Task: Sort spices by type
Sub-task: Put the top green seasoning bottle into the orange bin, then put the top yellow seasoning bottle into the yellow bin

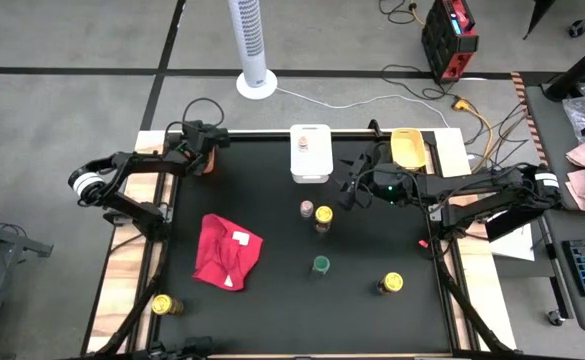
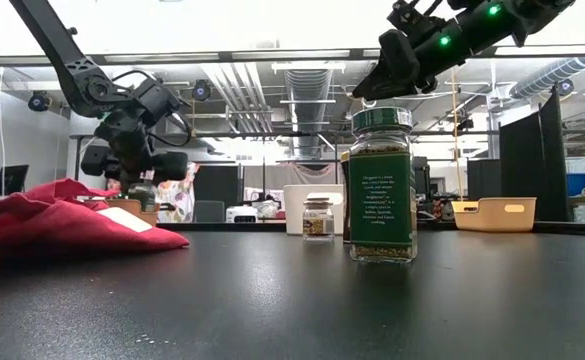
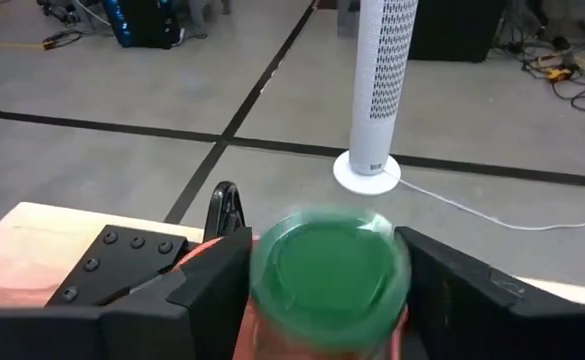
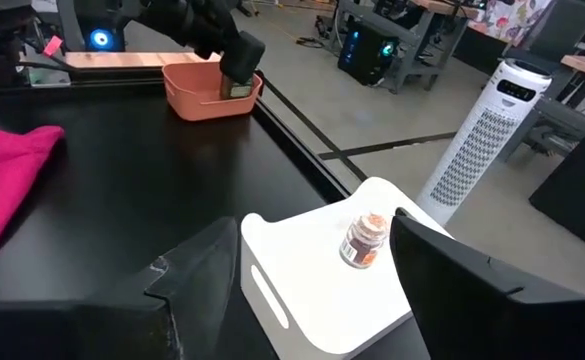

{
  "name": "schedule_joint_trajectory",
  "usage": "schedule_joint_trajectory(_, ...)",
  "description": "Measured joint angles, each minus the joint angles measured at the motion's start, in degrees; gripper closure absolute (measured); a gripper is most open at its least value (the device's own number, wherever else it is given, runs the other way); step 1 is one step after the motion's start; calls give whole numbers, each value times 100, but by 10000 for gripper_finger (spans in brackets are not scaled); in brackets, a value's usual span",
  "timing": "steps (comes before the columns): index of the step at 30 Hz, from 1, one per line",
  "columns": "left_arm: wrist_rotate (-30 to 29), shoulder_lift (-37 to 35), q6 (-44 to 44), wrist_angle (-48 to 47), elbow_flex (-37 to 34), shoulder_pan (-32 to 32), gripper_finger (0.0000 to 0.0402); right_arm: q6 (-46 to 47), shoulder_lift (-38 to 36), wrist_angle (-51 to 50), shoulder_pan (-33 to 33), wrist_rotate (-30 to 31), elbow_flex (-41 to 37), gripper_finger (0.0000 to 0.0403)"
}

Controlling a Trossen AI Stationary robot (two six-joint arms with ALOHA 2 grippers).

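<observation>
My left gripper [image 1: 207,158] is at the table's far left, over the orange bin [image 4: 204,100], shut on a green-lidded spice jar [image 3: 329,272]. My right gripper [image 1: 353,190] hangs open above the table, just right of the white bin [image 1: 310,165], which holds a pink-lidded jar [image 4: 364,240]. More jars stand upright on the black mat: a pink-lidded one [image 1: 307,208], a yellow-lidded one [image 1: 323,215], a green-lidded one [image 1: 320,265] and another yellow-lidded one [image 1: 392,283]. A further yellow-lidded jar [image 1: 162,305] stands on the mat's near left corner. My left gripper pinches the green-lidded jar at its top, one finger [image 3: 217,285] on each side of the lid [image 3: 272,270]. The fingers come from above, pointing down. The jar stays upright, its lower part down between the orange bin's walls; whether it rests on the floor, I cannot tell.
A crumpled red cloth [image 1: 227,252] lies on the mat's left half. A yellow bin [image 1: 407,148] sits at the far right, behind my right arm. A white tower fan [image 1: 253,45] stands on the floor beyond the far edge. Bare mat lies in the near middle.
</observation>
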Motion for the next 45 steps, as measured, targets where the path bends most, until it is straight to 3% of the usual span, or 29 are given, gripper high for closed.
schedule_joint_trajectory(16,206,-159,282,-72,0,-96,157,24,2,-26,0,0,-9,115)
schedule_joint_trajectory(31,337,-1091,639,-696,23,-134,165,24,2,-37,0,0,-12,117)
schedule_joint_trajectory(39,523,-1351,730,-1659,328,-134,240,24,2,-39,0,0,-15,119)
schedule_joint_trajectory(45,642,-1152,868,-2676,921,-129,382,24,2,-42,0,-239,-15,132)
